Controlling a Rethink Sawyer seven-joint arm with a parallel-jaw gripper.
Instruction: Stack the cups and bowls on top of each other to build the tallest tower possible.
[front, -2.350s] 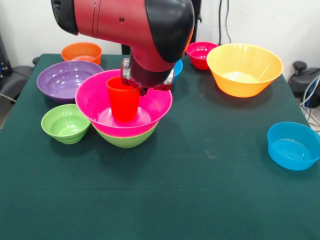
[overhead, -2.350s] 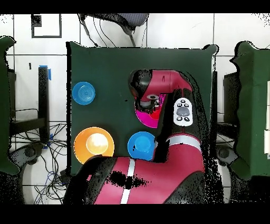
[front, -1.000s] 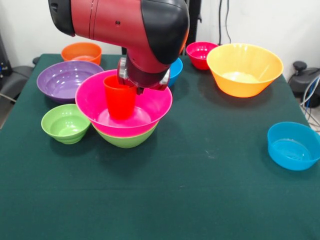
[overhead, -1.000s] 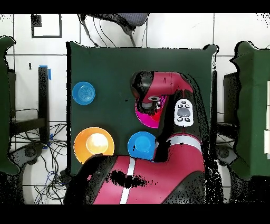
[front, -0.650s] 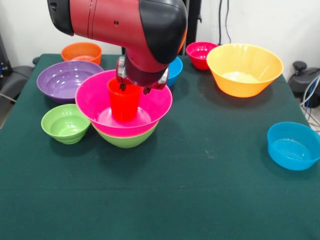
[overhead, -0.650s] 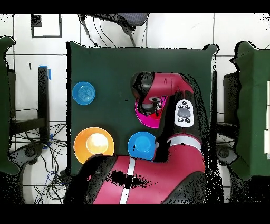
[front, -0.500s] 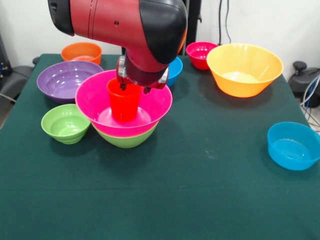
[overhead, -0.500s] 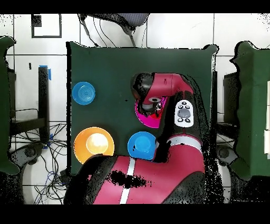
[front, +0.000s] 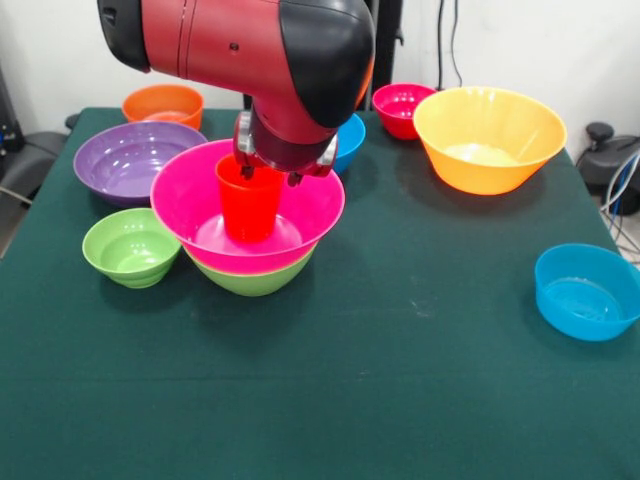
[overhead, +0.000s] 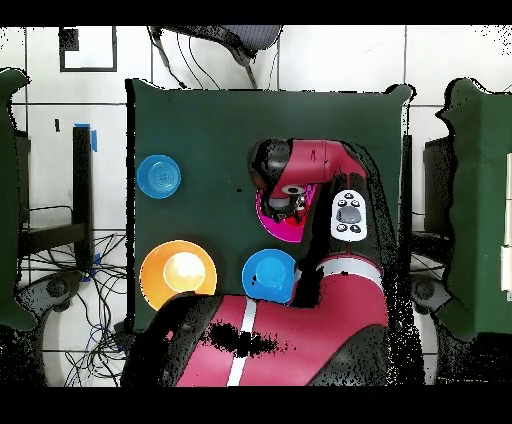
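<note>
Tower (front: 250, 255) so far: 1 pink bowl (front: 310, 215) nested in a green bowl (front: 255, 280), with the orange cup (front: 248, 205) standing upright inside the pink one. Tool (front: 268, 172) sits right over the cup's rim; it has let go of the cup. Placing the cup looks like the step in hand. Next, the arm would need to lift clear without tipping the cup, then fetch another piece, perhaps the small green bowl (front: 132, 247) beside the stack.
</note>
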